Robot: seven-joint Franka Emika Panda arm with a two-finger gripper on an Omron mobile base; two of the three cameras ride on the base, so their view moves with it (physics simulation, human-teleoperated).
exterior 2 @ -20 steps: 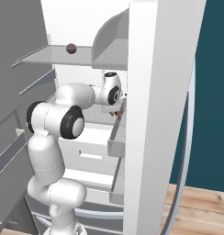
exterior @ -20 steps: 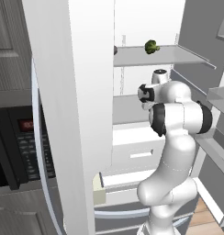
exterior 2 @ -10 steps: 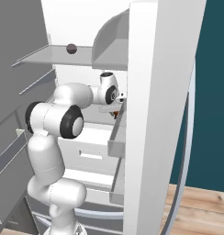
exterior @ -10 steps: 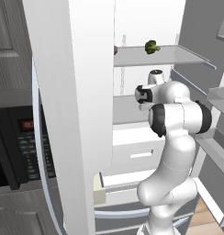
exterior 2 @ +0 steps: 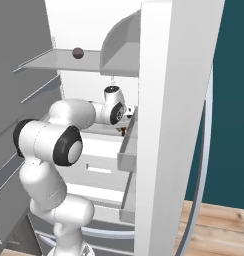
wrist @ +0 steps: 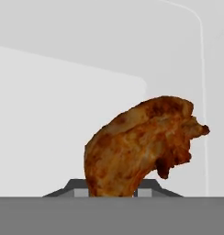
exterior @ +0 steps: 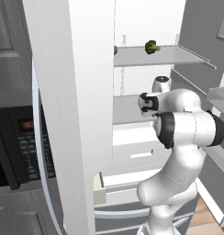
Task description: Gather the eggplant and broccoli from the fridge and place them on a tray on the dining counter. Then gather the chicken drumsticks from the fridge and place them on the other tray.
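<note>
1. the gripper (wrist: 112, 193) is closed narrow on the lower end of a drumstick (wrist: 141, 147); its tips barely show at the bottom of the hand view, so the hold looks shallow.
2. the meat is rounded and juts up and right of the tips; a quick pull out may twist it loose and drop it in the fridge.
3. the arm reaches deep at mid height, close beside the right door's bin (exterior 2: 128, 150); a wide swing out could knock the bin.
4. the broccoli (exterior: 152, 46) sits on the top shelf (exterior: 178, 56), right of a dark round item (exterior 2: 78, 52) which i cannot identify; the vegetables seem not yet gathered, so this drumstick may be out of order.

drumstick (wrist: 141, 147) partly hides the end effector (wrist: 111, 193) fingertips; its lower end is hidden.
</note>
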